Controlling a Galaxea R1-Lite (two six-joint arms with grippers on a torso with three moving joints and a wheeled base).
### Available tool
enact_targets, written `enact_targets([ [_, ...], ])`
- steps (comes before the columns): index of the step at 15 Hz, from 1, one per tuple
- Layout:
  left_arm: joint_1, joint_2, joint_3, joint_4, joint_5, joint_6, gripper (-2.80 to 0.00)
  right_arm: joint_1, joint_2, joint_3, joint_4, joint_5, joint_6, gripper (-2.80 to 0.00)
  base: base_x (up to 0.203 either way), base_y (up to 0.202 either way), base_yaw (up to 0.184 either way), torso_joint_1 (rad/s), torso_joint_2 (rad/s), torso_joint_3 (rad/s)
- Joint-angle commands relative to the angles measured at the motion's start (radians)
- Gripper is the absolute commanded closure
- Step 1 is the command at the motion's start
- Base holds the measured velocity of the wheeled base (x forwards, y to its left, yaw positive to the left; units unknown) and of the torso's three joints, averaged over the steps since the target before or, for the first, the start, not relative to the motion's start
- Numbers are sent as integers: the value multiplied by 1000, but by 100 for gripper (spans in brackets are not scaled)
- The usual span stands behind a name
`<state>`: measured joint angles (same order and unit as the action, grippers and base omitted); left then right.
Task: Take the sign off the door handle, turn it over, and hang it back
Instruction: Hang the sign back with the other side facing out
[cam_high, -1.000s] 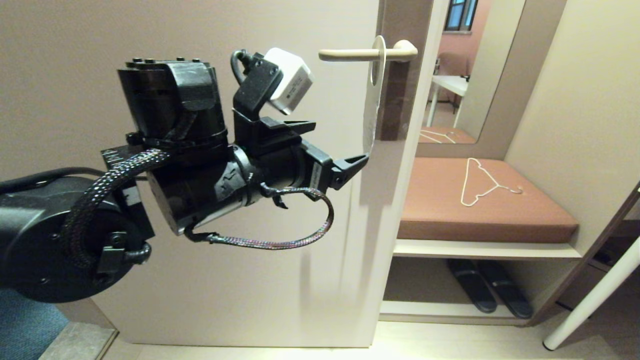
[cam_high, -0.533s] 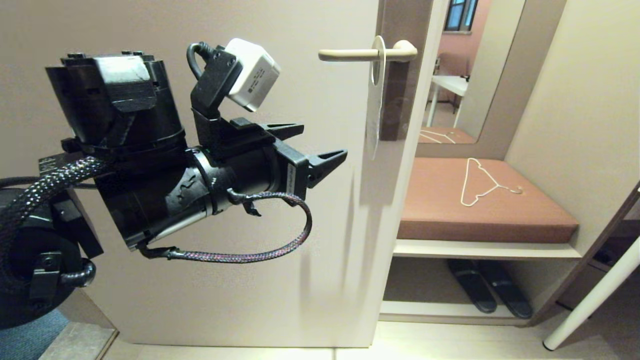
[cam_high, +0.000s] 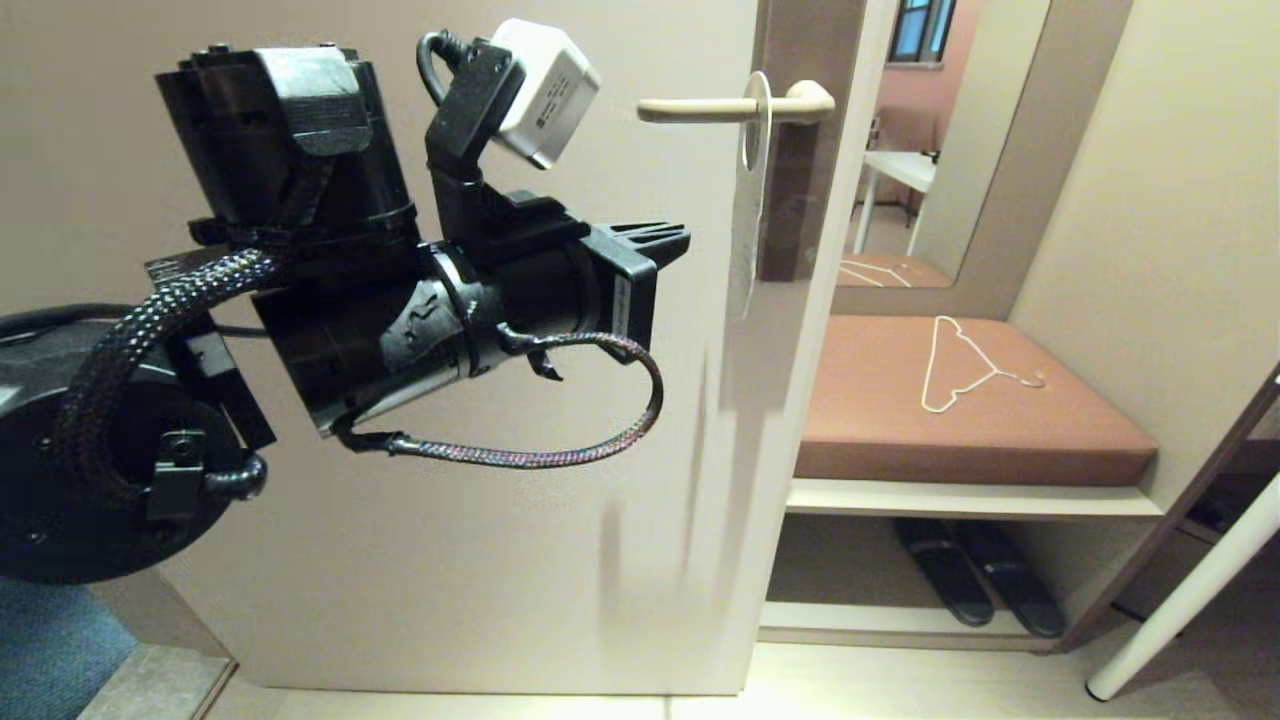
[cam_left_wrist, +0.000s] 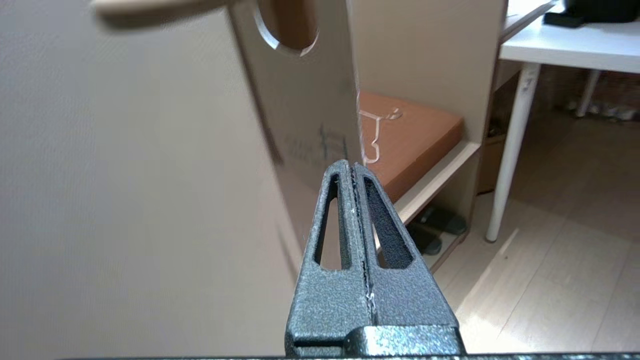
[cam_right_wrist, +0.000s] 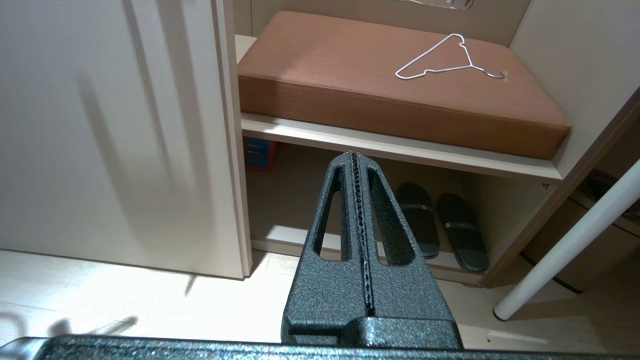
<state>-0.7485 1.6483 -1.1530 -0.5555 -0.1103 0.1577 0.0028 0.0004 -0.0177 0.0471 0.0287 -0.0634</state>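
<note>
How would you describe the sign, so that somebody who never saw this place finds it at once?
Look at the beige door and follow its door handle, a horizontal lever. The sign hangs from that bar by its oval hole, seen edge-on. It is a flat card, unlike the wire clothes hanger lying on the brown cushion.

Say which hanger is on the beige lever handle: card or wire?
The flat white card sign, looped over the beige lever door handle; the thin white wire hanger lies on the brown cushion.
</note>
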Motion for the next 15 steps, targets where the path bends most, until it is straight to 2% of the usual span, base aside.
enact_targets([
  [1,-1,67,-47,-3,-10,4,0,0,0,-1,0,0,-1,0,0,0,0,0,0,0],
  [12,-5,360,-389,0,-18,5,0,0,0,0,0,0,-1,0,0,0,0,0,0,0],
  [15,-11,400,-444,2,-63,8,0,0,0,1,0,0,-1,0,0,0,0,0,0,0],
])
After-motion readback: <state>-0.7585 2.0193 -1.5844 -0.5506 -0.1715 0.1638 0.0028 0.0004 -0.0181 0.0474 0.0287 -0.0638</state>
